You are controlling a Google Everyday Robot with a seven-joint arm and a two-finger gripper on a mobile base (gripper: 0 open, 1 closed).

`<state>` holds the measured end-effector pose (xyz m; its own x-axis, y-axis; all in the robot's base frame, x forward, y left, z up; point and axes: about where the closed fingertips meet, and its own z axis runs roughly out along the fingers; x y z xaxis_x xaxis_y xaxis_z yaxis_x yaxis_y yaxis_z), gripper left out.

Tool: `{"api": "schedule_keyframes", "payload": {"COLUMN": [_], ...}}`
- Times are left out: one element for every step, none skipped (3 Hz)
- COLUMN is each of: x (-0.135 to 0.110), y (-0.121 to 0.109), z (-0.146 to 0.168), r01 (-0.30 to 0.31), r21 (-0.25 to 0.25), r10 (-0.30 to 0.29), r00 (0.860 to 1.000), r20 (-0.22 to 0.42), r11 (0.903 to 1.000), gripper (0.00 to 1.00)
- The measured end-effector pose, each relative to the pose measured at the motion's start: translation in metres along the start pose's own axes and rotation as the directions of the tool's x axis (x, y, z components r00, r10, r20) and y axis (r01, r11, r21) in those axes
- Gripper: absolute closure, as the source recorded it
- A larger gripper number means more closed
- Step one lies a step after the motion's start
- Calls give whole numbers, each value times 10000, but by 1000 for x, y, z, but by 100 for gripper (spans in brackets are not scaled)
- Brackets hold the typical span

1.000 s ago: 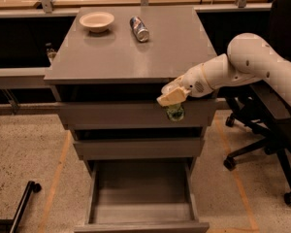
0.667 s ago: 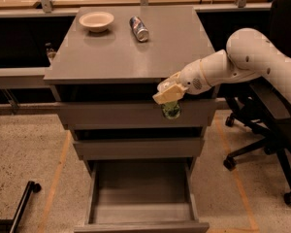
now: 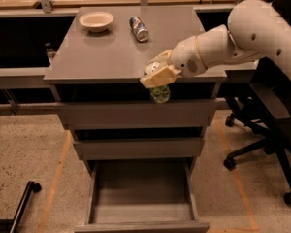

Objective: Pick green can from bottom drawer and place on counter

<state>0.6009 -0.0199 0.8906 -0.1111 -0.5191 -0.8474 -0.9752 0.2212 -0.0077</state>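
My gripper (image 3: pixel 157 76) is shut on the green can (image 3: pixel 160 93), which hangs below the fingers in front of the top drawer, at the front edge of the counter (image 3: pixel 111 52). Only the can's green lower part shows; its top is hidden by the fingers. The white arm (image 3: pixel 233 38) reaches in from the right. The bottom drawer (image 3: pixel 143 212) is pulled open below, and its grey floor is bare.
A cream bowl (image 3: pixel 96 20) and a blue-and-silver can (image 3: pixel 138 28) lying on its side sit at the back of the counter. A black office chair (image 3: pixel 266 130) stands to the right. A black wheeled leg (image 3: pixel 19 205) is at lower left.
My gripper has moved a little left and up with the green can, closer to the counter's front edge.
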Motion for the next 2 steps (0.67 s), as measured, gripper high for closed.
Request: {"api": "schedule_keyframes", "payload": {"x": [-50, -100], "y": [-15, -46], "z": [-17, -40], "r01": [631, 1034], "r21": [570, 1433], "r10": [-642, -1075], "r00": [9978, 9940], "r20": [170, 211], "r11": [9964, 9843], "gripper": [100, 100]}}
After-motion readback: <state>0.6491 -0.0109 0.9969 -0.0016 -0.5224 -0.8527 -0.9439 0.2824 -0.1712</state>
